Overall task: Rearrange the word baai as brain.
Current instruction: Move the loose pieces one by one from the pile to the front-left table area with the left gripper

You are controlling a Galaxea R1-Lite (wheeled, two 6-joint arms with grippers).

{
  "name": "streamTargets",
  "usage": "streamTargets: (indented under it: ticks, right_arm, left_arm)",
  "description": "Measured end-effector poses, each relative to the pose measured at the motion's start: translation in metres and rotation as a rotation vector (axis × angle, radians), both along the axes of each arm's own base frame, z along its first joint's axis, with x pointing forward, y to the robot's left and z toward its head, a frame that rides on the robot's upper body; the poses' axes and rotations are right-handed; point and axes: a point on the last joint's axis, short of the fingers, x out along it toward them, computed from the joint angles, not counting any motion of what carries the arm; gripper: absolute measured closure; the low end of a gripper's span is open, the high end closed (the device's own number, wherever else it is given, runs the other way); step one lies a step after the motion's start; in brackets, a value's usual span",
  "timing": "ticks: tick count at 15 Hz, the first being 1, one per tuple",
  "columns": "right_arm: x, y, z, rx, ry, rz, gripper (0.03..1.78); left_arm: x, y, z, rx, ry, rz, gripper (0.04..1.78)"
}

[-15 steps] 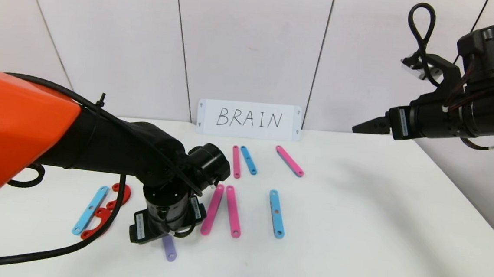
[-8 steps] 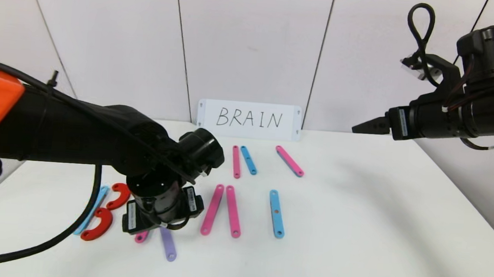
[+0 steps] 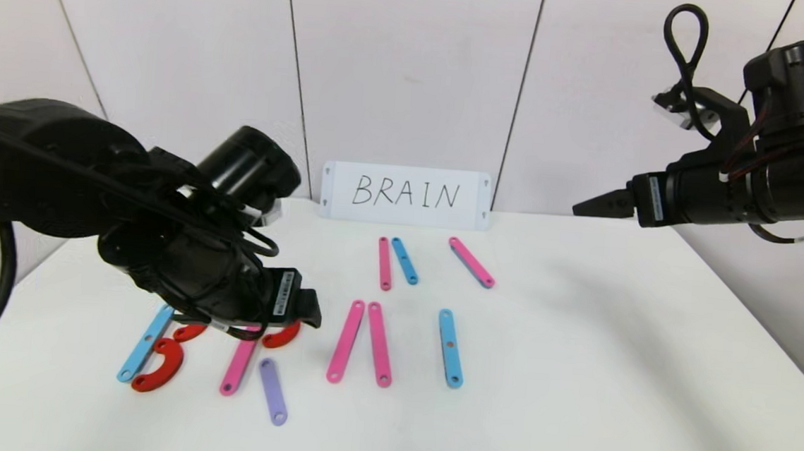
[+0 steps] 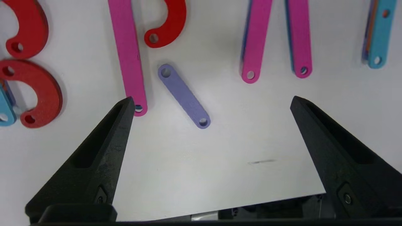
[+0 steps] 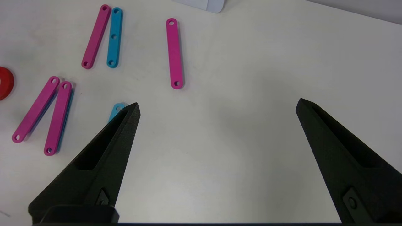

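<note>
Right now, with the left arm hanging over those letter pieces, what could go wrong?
1. The open left gripper hangs well above the purple strip and a pink strip; coming down off-centre, a fingertip could nudge either out of line.
2. The left arm hides part of the red curves in the head view, so a bump there might go unnoticed.
3. The two paired pink strips lie close together; gripping one may drag the other.

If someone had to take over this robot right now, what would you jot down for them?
Left gripper: open, empty, raised above the purple strip.
Right gripper: open, empty, parked high on the right.
Card reading BRAIN stands at the back.
Done: B at left; pink strip, red curve and purple strip roughly form R.
Left: pink pair lacks a crossbar for A; blue strip serves as I; build N from the three back strips.
</note>
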Motion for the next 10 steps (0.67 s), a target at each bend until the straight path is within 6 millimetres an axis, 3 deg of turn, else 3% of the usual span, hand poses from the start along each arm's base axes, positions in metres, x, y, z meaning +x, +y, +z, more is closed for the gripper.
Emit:
streamTargets:
  ticks: [5, 10]
  right_arm:
    - [0.0, 0.002, 0.0, 0.0, 0.001, 0.007, 0.07]
    - [-0.001, 0.004, -0.001, -0.002, 0.003, 0.012, 0.07]
  left_arm:
    - [0.018, 0.027, 0.027, -0.091, -0.203, -0.135, 0.09]
    - [0.027, 0.045, 0.035, -0.044, -0.292, -0.178, 0.09]
